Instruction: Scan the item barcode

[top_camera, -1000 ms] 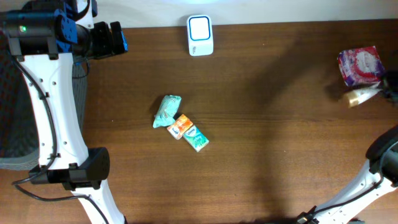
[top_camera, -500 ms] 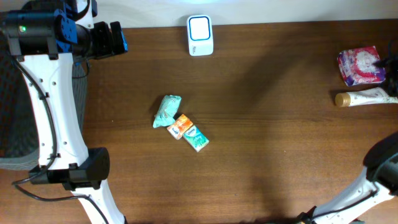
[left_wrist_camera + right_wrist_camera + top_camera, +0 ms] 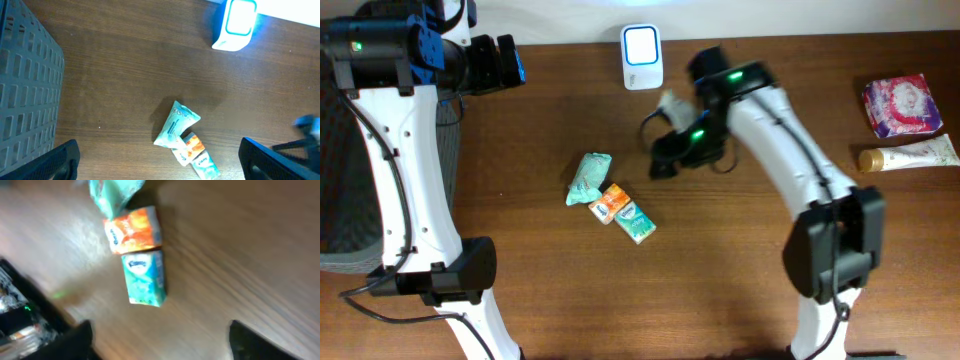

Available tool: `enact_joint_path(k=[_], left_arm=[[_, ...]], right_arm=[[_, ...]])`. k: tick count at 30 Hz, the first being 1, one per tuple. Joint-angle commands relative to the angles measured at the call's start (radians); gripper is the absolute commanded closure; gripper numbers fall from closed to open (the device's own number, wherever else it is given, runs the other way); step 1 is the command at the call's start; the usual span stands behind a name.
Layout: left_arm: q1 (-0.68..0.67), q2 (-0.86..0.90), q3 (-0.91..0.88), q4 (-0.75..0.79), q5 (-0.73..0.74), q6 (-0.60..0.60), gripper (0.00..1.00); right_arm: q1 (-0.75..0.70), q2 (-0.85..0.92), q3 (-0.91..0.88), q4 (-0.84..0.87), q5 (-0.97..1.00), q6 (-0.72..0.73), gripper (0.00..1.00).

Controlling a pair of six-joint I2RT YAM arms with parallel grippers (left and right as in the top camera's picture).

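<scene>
Three small items lie together mid-table: a teal pouch (image 3: pixel 588 178), an orange packet (image 3: pixel 610 203) and a green tissue pack (image 3: pixel 635 222). The white scanner (image 3: pixel 642 56) glows blue at the back edge. My right gripper (image 3: pixel 663 160) hangs open and empty just right of the items. Its blurred wrist view shows the green pack (image 3: pixel 145 277) and orange packet (image 3: pixel 134 230) ahead of the open right gripper (image 3: pixel 161 332). My left gripper (image 3: pixel 508 60) is held high at the back left, open and empty. The left wrist view looks down past the left gripper (image 3: pixel 157 152) on the pouch (image 3: pixel 176 122) and scanner (image 3: pixel 235 22).
A pink tissue pack (image 3: pixel 898 106) and a cream tube (image 3: pixel 908 156) lie at the right edge. A grey mesh basket (image 3: pixel 335 200) stands off the table's left side; the left wrist view shows this basket (image 3: pixel 25 95) too.
My right gripper opened and let go of the cream tube, which now lies by the pink pack. The right arm swung left to the middle of the table. The left arm stayed still.
</scene>
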Motion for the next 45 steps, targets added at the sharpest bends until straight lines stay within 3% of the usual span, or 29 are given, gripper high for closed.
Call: enact_joint_path(k=[1,4,11,15,18,19,21,24,29,32,35,38,41,45], left_arm=[[0.000,-0.026,0.012,0.000,0.011,0.005,0.01],[0.000,-0.026,0.012,0.000,0.010,0.005,0.01],[0.000,-0.026,0.012,0.000,0.011,0.005,0.01],[0.000,-0.026,0.012,0.000,0.010,0.005,0.01],[0.000,-0.026,0.012,0.000,0.010,0.005,0.01],[0.000,-0.026,0.012,0.000,0.010,0.005,0.01],[0.000,-0.026,0.012,0.000,0.010,0.005,0.01],[0.000,-0.026,0.012,0.000,0.011,0.005,0.01],[0.000,-0.026,0.012,0.000,0.010,0.005,0.01],[0.000,-0.026,0.012,0.000,0.010,0.005,0.01],[0.000,-0.026,0.012,0.000,0.011,0.005,0.01],[0.000,-0.026,0.012,0.000,0.010,0.005,0.01],[0.000,-0.026,0.012,0.000,0.010,0.005,0.01],[0.000,-0.026,0.012,0.000,0.010,0.005,0.01]], right_arm=[[0.145,0.018,-0.009,0.040,0.104,0.032,0.36],[0.240,0.018,-0.018,0.062,0.269,0.193,0.48],[0.381,0.018,-0.211,0.250,0.369,0.288,0.48],[0.426,0.018,-0.318,0.343,0.588,0.365,0.49],[0.431,0.018,-0.377,0.401,0.613,0.366,0.49],[0.431,0.018,-0.396,0.421,0.617,0.366,0.51],[0.431,0.018,-0.440,0.462,0.642,0.371,0.66],[0.410,0.015,-0.428,0.457,0.661,0.420,0.75],[0.231,0.014,-0.283,0.348,0.427,0.413,0.77],[0.058,0.018,-0.281,0.341,0.064,0.272,0.77],[-0.072,0.018,-0.322,0.341,-0.153,0.180,0.71],[-0.155,0.019,-0.376,0.351,-0.152,0.180,0.71],[-0.270,0.019,-0.452,0.376,-0.132,0.180,0.61],[-0.370,0.016,-0.412,0.311,-0.076,0.181,0.57]])
